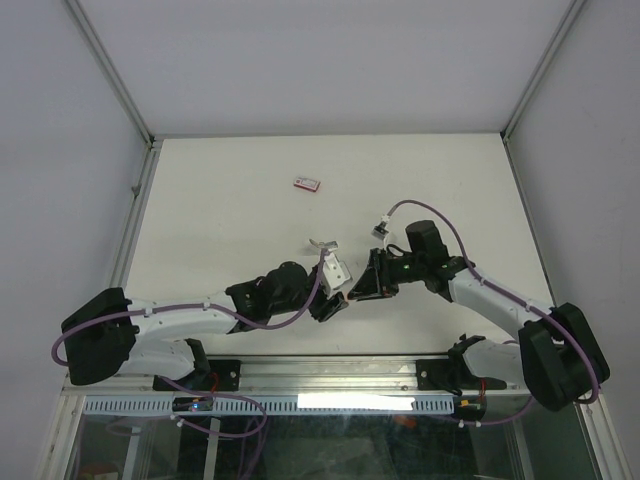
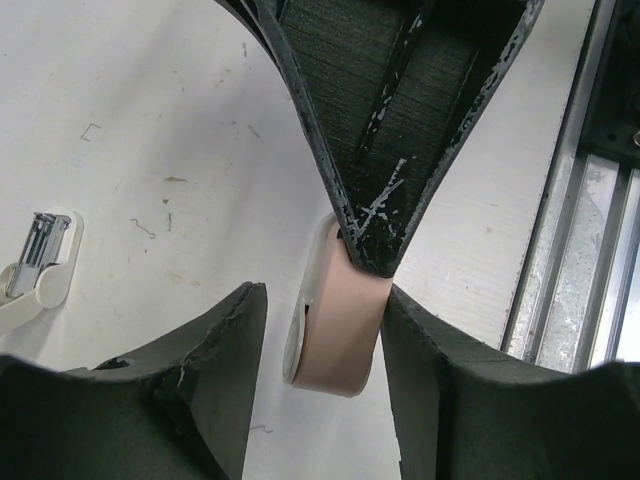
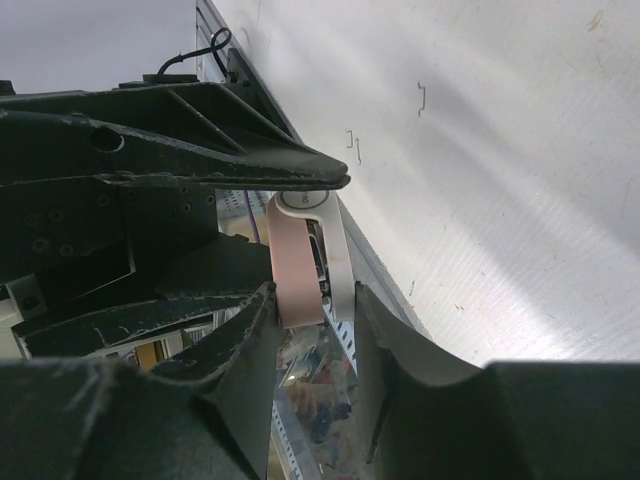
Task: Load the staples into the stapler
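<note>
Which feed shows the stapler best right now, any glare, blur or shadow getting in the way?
Top external: even light, sharp, but the stapler is tiny. Left wrist: crispest close-up, no glare on the table. Right wrist: the bright table nearly washes out at right, and the background below the stapler is blurred.

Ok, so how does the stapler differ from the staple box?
The stapler is white and pale pink, the box red. The stapler sits between the left gripper and right gripper; the box lies alone farther out on the table. What shows of the stapler looks smaller than the box.
</note>
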`<state>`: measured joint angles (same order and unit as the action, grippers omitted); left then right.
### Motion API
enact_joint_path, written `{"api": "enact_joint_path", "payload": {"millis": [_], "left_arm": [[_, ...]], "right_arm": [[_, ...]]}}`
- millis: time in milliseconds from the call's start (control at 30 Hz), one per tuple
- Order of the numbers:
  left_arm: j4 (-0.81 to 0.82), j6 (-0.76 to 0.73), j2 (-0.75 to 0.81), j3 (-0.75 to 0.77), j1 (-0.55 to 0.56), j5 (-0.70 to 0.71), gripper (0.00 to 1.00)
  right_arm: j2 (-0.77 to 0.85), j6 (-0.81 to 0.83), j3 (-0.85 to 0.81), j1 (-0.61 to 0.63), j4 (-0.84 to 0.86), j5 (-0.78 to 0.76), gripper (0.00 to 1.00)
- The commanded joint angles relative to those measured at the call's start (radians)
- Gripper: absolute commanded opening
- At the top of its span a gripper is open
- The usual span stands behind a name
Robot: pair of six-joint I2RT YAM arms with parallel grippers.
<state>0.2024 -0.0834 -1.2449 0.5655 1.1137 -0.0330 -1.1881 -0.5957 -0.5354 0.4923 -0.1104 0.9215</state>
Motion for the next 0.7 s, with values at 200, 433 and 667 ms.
{"api": "enact_joint_path", "payload": {"millis": [200, 433, 667], "left_arm": [[0.067, -0.007, -0.016, 0.041, 0.012, -0.01, 0.13], [0.068, 0.016, 0.023, 0.009, 0.012, 0.005, 0.0], [0.1, 0.034, 0.064, -0.02, 0.012, -0.002, 0.0]], "right_arm": [[0.032, 0.019, -0.063, -0.003, -0.037, -0.025, 0.22], [0.159, -0.058, -0.061, -0.057, -0.053, -0.154, 0.72], [0.181, -0.123, -0.004, -0.078, -0.039, -0.19, 0.56]]}}
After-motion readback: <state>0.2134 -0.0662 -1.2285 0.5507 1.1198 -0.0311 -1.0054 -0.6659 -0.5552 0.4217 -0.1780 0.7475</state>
